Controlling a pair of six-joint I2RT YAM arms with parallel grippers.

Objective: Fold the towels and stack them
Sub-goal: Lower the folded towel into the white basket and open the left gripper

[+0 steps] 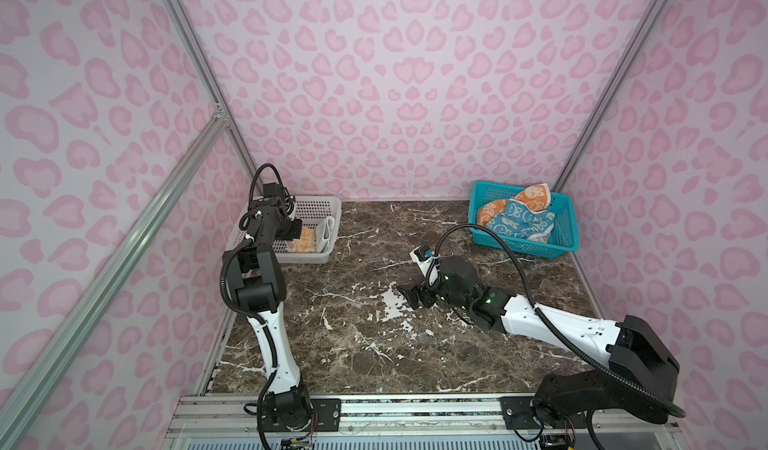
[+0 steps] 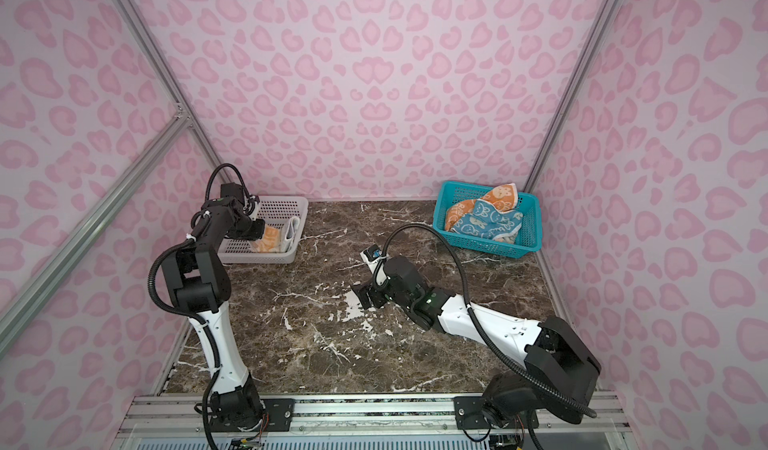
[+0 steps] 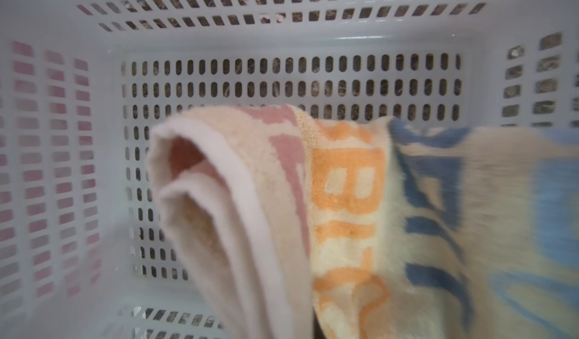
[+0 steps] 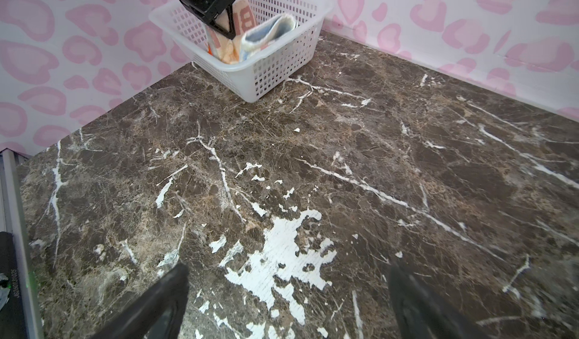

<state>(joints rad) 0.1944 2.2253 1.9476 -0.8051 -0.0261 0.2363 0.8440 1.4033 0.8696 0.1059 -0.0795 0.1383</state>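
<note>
Towels [image 2: 484, 221], 3 total, sit in 2 baskets. Room: pink leopard-print walls [image 1: 395, 73] on 3 sides. Surface: dark marble-look tabletop [image 1: 374, 344] w/ white worn patches mid-table. White basket [image 1: 320, 203], far left corner, has 1 cream towel [image 1: 306, 240], folded, orange/blue lettering, pinched tight in your left gripper [image 4: 231, 34]. Teal basket [image 1: 519, 251], far right corner, has 1 orange towel [image 1: 534, 196] and 1 blue towel [image 1: 519, 222], crumpled, touching. Your right gripper [image 1: 410, 296] is low over mid-table, jaws spread wide, nothing in them.
</note>
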